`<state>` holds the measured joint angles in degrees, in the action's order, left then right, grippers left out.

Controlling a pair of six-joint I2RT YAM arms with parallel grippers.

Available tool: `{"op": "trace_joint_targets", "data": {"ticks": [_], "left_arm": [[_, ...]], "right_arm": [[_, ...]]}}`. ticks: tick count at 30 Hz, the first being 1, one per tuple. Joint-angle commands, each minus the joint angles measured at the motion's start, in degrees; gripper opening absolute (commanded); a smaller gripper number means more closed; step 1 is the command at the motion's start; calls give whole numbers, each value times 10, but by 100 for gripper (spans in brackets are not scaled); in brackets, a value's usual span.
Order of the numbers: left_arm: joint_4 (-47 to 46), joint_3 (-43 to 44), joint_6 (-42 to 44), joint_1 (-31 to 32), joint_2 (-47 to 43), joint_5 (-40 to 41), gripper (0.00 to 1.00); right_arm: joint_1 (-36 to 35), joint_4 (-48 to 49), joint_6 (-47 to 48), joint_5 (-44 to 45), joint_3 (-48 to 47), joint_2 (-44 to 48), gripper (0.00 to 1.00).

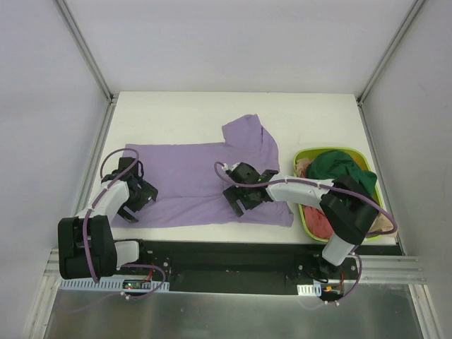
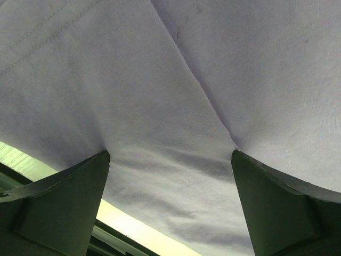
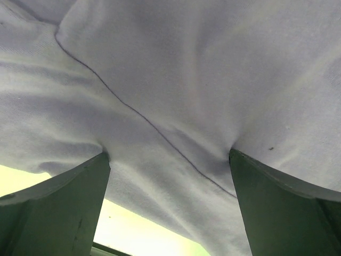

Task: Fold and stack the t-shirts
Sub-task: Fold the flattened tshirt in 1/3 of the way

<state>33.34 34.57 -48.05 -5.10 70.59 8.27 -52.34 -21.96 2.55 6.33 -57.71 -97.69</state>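
Jaws of the left gripper [image 1: 138, 205] and the right gripper [image 1: 247, 203] stand spread wide, tips pressed onto the near part of the lavender t-shirt [image 1: 191, 176] lying flat on the white table [image 1: 176, 113], beside a lime basket [image 1: 304, 152] holding the dark green t-shirt [image 1: 342, 166] and red-pink t-shirt [image 1: 318, 223].

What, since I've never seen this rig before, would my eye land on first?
A lavender t-shirt lies spread across the middle of the white table, one sleeve sticking out toward the far side. The left gripper and right gripper, both open, press down into it. At the table's right edge, a lime-green basket holds a dark green garment and red-pink cloth.
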Motion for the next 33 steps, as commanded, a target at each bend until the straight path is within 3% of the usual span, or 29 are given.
{"op": "trace_joint_targets", "data": {"ticks": [1, 11, 27, 33], "left_arm": [[38, -15, -17, -3, -2, 17, 99], [56, 22, -19, -3, 25, 66, 99], [59, 73, -12, -3, 67, 75, 99], [88, 77, -49, -3, 22, 92, 99]], "right_arm": [[-23, -57, -61, 30, 30, 14, 96], [-41, -82, -104, 61, 55, 51, 96], [-68, -106, -152, 15, 32, 56, 96], [-66, -164, -126, 111, -47, 80, 96]]}}
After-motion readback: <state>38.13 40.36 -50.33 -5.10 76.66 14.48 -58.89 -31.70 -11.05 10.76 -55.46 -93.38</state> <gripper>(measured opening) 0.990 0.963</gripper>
